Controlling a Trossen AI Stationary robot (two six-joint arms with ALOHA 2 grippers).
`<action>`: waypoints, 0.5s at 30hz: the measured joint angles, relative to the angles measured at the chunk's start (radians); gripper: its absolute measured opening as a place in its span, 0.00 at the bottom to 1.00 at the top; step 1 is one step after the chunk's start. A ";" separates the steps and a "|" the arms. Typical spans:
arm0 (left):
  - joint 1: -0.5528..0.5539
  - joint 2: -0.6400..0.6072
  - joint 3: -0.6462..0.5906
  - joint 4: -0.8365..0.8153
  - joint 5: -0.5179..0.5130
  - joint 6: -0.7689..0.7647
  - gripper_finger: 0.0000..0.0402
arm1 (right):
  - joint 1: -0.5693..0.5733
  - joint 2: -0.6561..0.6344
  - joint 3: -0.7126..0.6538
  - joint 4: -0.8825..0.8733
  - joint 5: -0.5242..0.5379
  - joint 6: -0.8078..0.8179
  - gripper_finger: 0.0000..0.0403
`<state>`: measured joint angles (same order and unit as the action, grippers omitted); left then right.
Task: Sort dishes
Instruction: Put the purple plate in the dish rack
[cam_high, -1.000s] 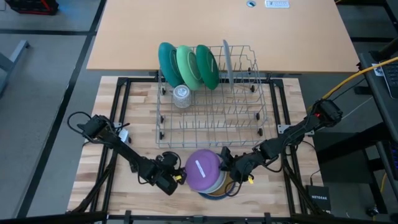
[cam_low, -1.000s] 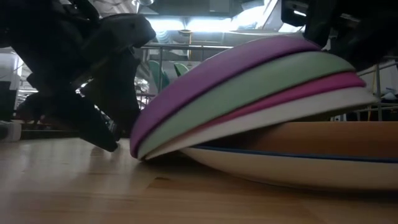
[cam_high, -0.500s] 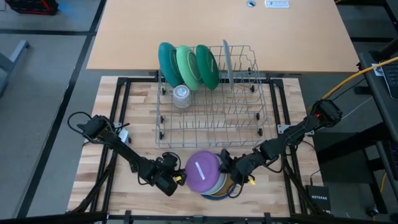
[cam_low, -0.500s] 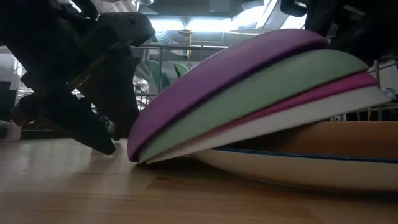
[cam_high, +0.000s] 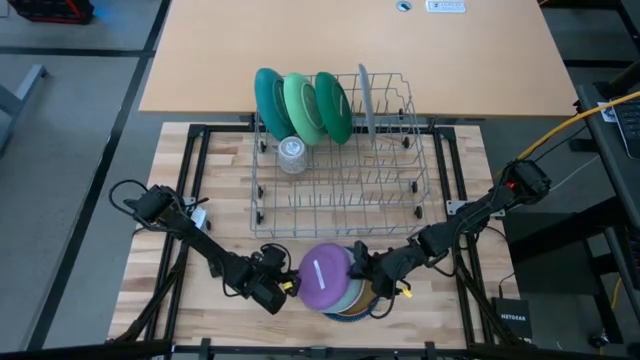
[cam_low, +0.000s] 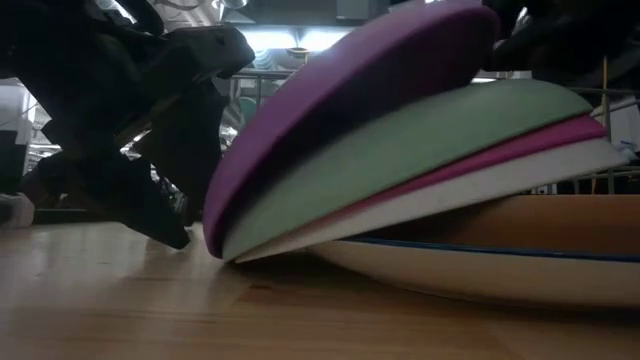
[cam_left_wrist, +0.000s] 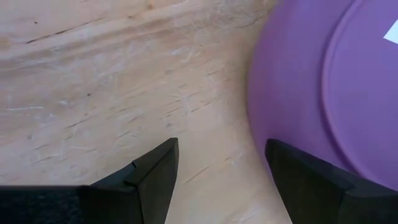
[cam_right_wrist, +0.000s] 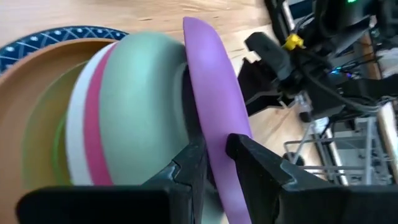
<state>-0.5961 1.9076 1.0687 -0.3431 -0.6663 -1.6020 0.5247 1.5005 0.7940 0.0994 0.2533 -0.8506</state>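
Edgewise, smooth round purple plate (cam_right_wrist: 211, 112) between right gripper (cam_right_wrist: 214, 160) fingers.

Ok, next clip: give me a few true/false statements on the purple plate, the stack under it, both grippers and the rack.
1. The right gripper is clamped on the rim of the purple plate. True.
2. The purple plate lies flat on the stack. False: it is tilted, raised at the right gripper's side, away from the pale green plate below.
3. The left gripper holds the purple plate. False: it is open beside the plate's edge, over the wooden table.
4. The dish rack holds upright plates at its far end. True: three green and teal ones plus a grey one.
5. The stack sits inside the dish rack. False: it sits on the table in front of the rack.
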 joint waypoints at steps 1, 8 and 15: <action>0.000 0.000 0.000 0.000 -0.001 -0.002 0.60 | 0.000 0.000 0.000 0.008 0.002 -0.008 0.22; -0.002 0.001 0.001 0.005 0.000 -0.020 0.60 | -0.003 0.000 0.001 0.071 0.017 -0.020 0.22; -0.007 0.001 0.003 0.016 0.000 -0.022 0.60 | -0.003 0.000 0.001 0.095 0.048 -0.020 0.22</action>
<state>-0.6029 1.9087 1.0714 -0.3267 -0.6662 -1.6240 0.5213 1.5009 0.7952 0.1939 0.3018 -0.8711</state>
